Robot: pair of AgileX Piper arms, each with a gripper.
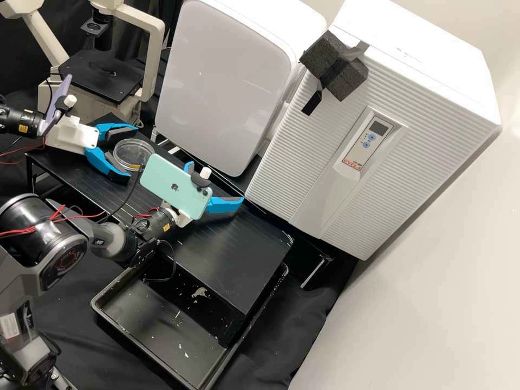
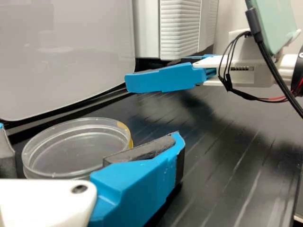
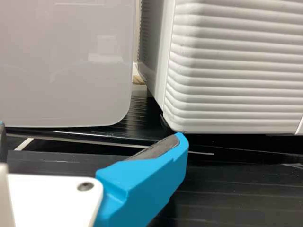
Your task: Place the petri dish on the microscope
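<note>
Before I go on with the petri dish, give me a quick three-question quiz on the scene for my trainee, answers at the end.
1. Multiple choice: what lies between the jaws of the left gripper?
A) the black tray
B) the petri dish
C) the green phone

2. True or false: the petri dish is already on the microscope's stage.

3. Fill in the blank: the jaws of the right gripper stand ____, with the ribbed white cabinet beyond them.

Key: 1 B; 2 false; 3 open
</note>
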